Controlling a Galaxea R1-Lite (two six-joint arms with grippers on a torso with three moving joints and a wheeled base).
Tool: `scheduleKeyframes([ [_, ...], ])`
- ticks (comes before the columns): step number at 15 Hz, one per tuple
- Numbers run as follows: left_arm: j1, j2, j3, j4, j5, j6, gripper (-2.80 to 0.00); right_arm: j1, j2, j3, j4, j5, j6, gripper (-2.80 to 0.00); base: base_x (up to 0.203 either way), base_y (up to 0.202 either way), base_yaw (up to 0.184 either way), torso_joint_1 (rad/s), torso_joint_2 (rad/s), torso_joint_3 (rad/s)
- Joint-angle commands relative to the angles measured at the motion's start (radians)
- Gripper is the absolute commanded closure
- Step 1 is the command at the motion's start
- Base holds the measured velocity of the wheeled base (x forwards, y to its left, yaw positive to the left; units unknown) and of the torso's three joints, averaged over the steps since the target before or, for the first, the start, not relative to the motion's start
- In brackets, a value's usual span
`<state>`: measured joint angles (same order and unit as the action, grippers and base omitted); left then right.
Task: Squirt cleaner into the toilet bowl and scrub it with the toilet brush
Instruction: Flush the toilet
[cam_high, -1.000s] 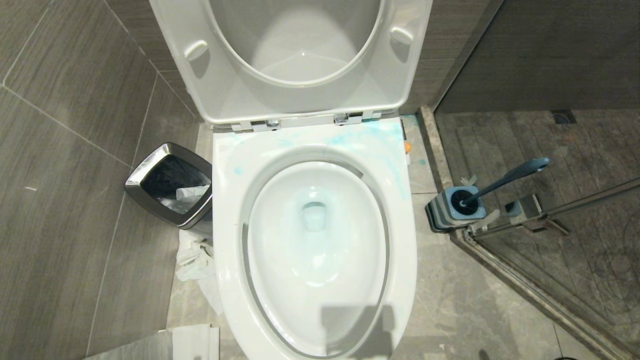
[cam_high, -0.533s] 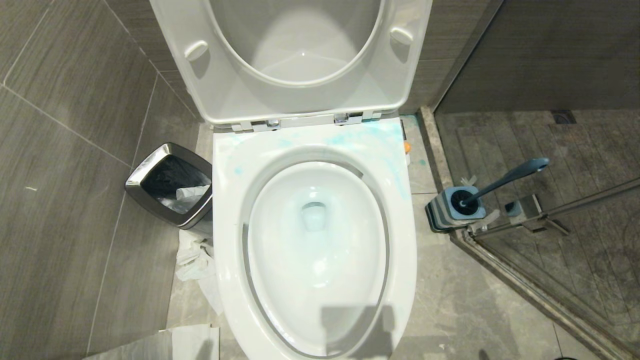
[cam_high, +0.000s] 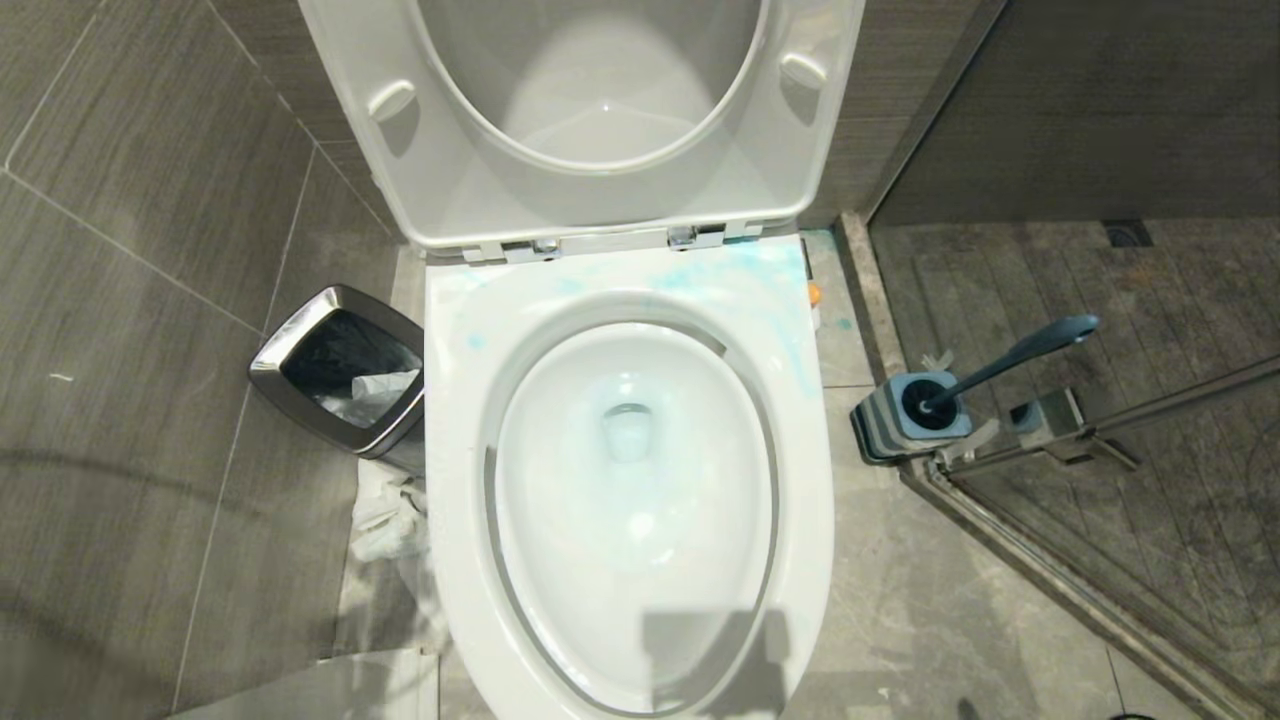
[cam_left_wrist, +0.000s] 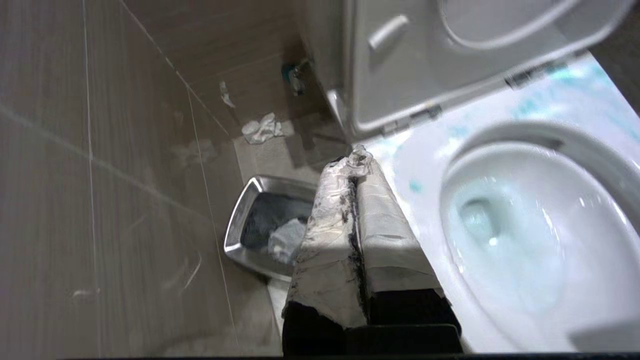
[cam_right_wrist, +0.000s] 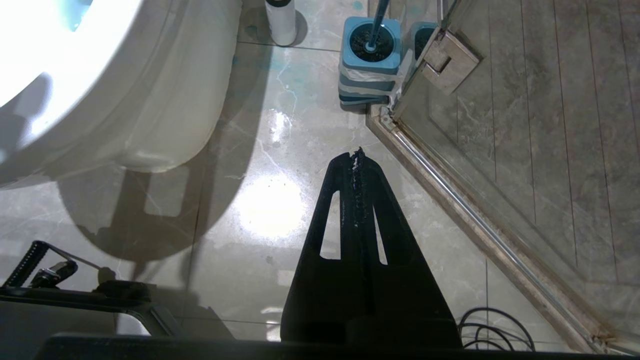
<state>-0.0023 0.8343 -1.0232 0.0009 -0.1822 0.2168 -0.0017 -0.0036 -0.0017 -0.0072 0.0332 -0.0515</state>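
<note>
My left gripper (cam_left_wrist: 356, 165), its fingers wrapped in white tape, is pressed together on nothing — in the left wrist view it sits at centre, over the gap between the chrome-rimmed waste bin (cam_left_wrist: 245, 220) at lower centre and the large glossy white ceramic toilet bowl (cam_left_wrist: 430, 165) on the right. My right gripper (cam_right_wrist: 356, 155), black and also closed on nothing, hangs over the pale floor tiles in the middle of its own view. In the head view neither arm shows. The toilet bowl (cam_high: 460, 420) fills the centre of the frame, seat and lid raised, blue smears across the back of its rim. The toilet brush with its long slim dusty-blue handle (cam_high: 1020, 352) stands at the right in a blue-topped striped holder (cam_high: 885, 425) — just beside the glass shower door's metal hinge (cam_high: 1050, 415). A white plastic bottle (cam_right_wrist: 281, 20), only partly visible, stands at the top of the right wrist view, near the holder.
</note>
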Motion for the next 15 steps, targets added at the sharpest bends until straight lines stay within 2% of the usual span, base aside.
scheduleKeyframes([
  [1, 0.002, 0.318, -0.238, -0.025, 0.004, -0.057, 0.00, 0.000, 0.004, 0.000, 0.000, 0.001, -0.001, 0.00, 0.000, 0.000, 0.000, 0.000, 0.00, 0.000],
  [3, 0.016, 0.463, -0.447, -0.076, 0.007, -0.150, 0.00, 0.000, 0.004, 0.000, 0.000, 0.001, -0.001, 0.00, 0.000, 0.000, 0.000, 0.000, 0.00, 0.000],
  [6, 0.102, 0.611, -0.701, -0.136, -0.009, -0.254, 0.00, 0.000, 0.004, 0.000, 0.000, 0.001, -0.001, 0.00, 0.000, 0.000, 0.000, 0.000, 0.00, 0.000],
  [7, 0.133, 0.635, -0.734, -0.148, -0.020, -0.288, 0.00, 0.000, 0.004, 0.000, 0.000, 0.001, -0.001, 0.00, 0.000, 0.000, 0.000, 0.000, 0.00, 0.000],
  [9, 0.135, 0.653, -0.742, -0.154, -0.026, -0.357, 0.00, 0.000, 0.004, 0.000, 0.000, 0.001, -0.001, 0.00, 0.000, 0.000, 0.000, 0.000, 0.00, 0.000],
  [13, 0.075, 0.734, -0.839, -0.240, -0.035, -0.433, 0.00, 0.000, 0.004, 0.000, 0.000, 0.000, -0.001, 0.00, 0.000, 0.000, 0.000, 0.000, 0.00, 0.000],
  [15, 0.067, 0.765, -0.873, -0.260, -0.037, -0.442, 0.00, 0.000, 0.004, 0.000, 0.000, 0.001, -0.001, 0.00, 0.000, 0.000, 0.000, 0.000, 0.00, 0.000],
])
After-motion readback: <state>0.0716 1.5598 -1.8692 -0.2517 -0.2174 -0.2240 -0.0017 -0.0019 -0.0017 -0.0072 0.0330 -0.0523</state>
